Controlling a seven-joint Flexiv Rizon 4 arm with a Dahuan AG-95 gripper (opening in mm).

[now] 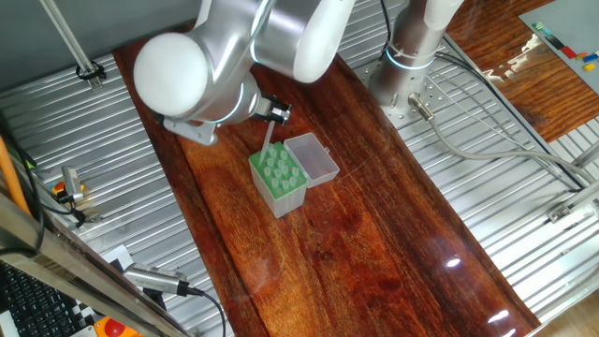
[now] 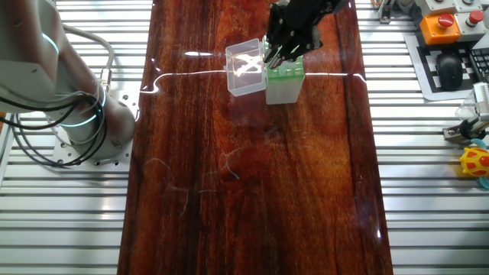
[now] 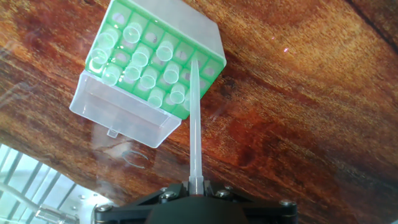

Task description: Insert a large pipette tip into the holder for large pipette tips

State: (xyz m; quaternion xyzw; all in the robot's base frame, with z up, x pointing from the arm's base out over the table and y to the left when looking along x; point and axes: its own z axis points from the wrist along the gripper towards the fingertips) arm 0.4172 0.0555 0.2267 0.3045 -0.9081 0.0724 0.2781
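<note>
The holder for large pipette tips (image 1: 279, 180) (image 2: 284, 79) (image 3: 158, 50) is a pale green rack standing on the wooden table, its clear lid (image 1: 313, 157) (image 2: 245, 67) (image 3: 121, 115) swung open beside it. Several tips sit in its holes. My gripper (image 3: 197, 183) (image 2: 284, 47) is shut on the wide end of a large pipette tip (image 3: 195, 118) (image 1: 268, 136), a thin translucent cone. In the hand view its narrow end points at a hole near the rack's edge (image 3: 194, 62). Whether it has entered the hole I cannot tell.
The dark wooden tabletop (image 1: 374, 243) is flanked by ribbed metal panels (image 1: 84, 140). My arm's base (image 1: 412, 65) (image 2: 69, 114) stands at one end with cables. A keyboard, buttons and a yellow toy (image 2: 475, 162) lie off to the side.
</note>
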